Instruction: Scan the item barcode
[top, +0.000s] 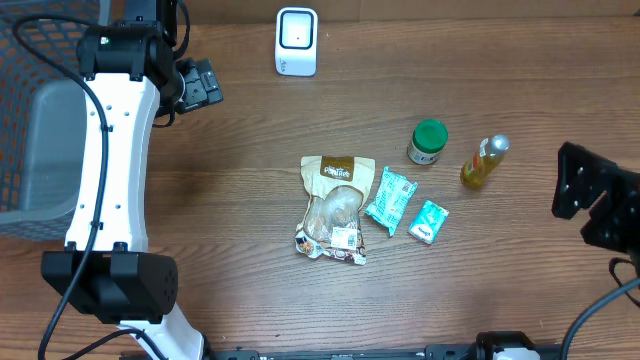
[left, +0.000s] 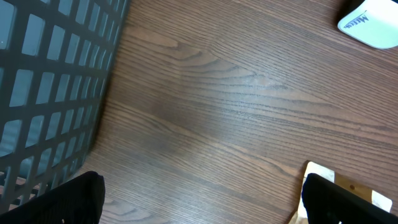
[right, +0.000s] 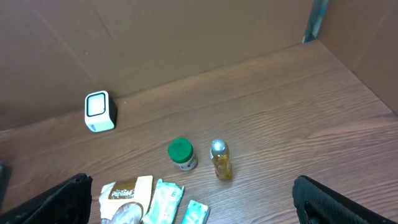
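A white barcode scanner (top: 296, 40) stands at the back of the table. The items lie mid-table: a tan snack bag (top: 335, 205), a teal packet (top: 390, 200), a smaller teal packet (top: 428, 221), a green-lidded jar (top: 428, 142) and a small yellow bottle (top: 484, 162). My left gripper (top: 205, 85) is open and empty at the back left, over bare wood (left: 202, 180), with the snack bag's corner (left: 323, 174) by its right finger. My right gripper (top: 585, 205) is open and empty at the right edge, facing the items (right: 191, 186); the scanner (right: 98, 112) is far off.
A dark mesh basket (top: 30, 110) stands at the left edge and shows close by in the left wrist view (left: 50, 81). Brown cardboard walls (right: 186, 31) enclose the back and right side of the table.
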